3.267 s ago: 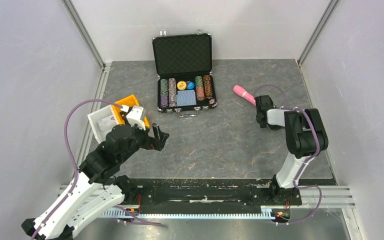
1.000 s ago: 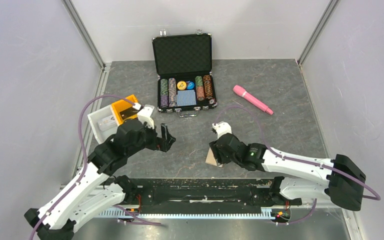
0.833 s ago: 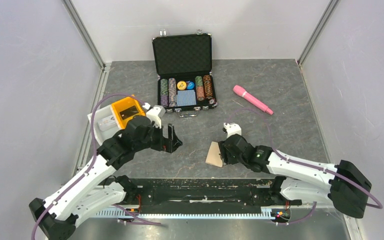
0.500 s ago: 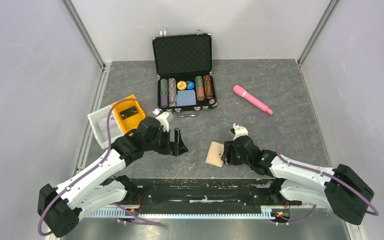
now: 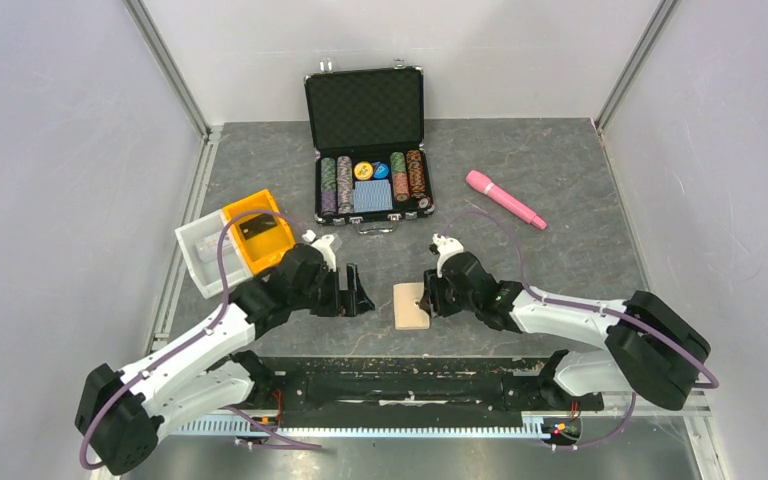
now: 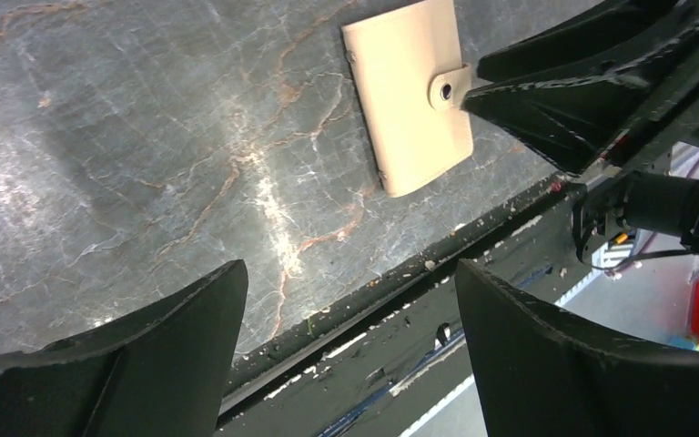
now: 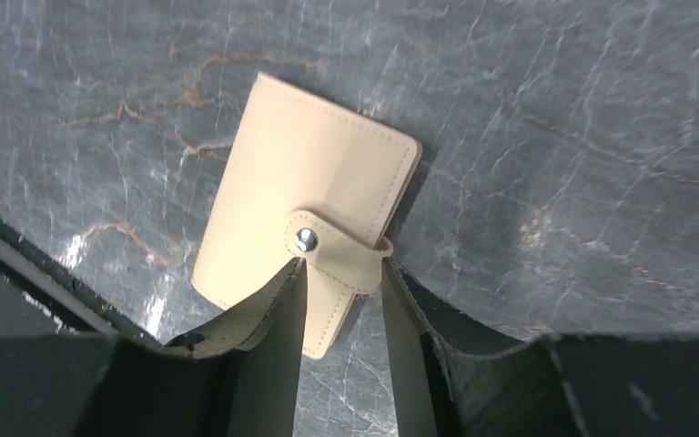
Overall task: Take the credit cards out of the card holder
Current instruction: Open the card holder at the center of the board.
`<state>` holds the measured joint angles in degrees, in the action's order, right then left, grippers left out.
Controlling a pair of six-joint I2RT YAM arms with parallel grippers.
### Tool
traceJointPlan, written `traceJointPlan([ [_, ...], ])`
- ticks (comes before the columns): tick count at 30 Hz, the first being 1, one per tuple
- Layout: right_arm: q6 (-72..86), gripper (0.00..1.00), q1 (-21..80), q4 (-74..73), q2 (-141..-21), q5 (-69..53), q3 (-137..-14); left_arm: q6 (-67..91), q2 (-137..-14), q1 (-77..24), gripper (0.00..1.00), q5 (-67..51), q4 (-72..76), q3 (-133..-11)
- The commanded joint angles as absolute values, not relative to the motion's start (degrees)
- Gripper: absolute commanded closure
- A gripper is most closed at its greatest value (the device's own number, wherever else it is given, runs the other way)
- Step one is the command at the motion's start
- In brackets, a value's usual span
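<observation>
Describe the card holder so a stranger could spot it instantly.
From the open black chip case at the back, come toward the near edge. The card holder lies flat between the left pincer and right pincer. It alone is tan, shut by a snap tab.

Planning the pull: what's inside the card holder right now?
Only the closed tan card holder shows, its snap tab fastened. Any cards inside are hidden by the cover.

Card holder lies before the chip case.
</observation>
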<state>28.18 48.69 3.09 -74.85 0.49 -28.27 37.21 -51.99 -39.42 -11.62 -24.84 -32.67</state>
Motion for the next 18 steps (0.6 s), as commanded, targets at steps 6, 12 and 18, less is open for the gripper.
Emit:
traceJointPlan([
  [6,30.67,0.6,56.49,-9.02,-74.19,16.33,-37.37,41.9,-41.77,-39.56,0.08,-0.26,-25.35,-29.98],
  [12,31.62,0.64,59.58,-11.14,-77.3,20.08,-41.38,42.03,-38.39,-39.55,0.07,3.29,-26.79,-29.81],
  [18,32.23,0.67,61.21,-12.01,-82.44,20.54,-45.49,41.9,-37.66,-39.57,0.06,2.84,-27.87,-29.72],
])
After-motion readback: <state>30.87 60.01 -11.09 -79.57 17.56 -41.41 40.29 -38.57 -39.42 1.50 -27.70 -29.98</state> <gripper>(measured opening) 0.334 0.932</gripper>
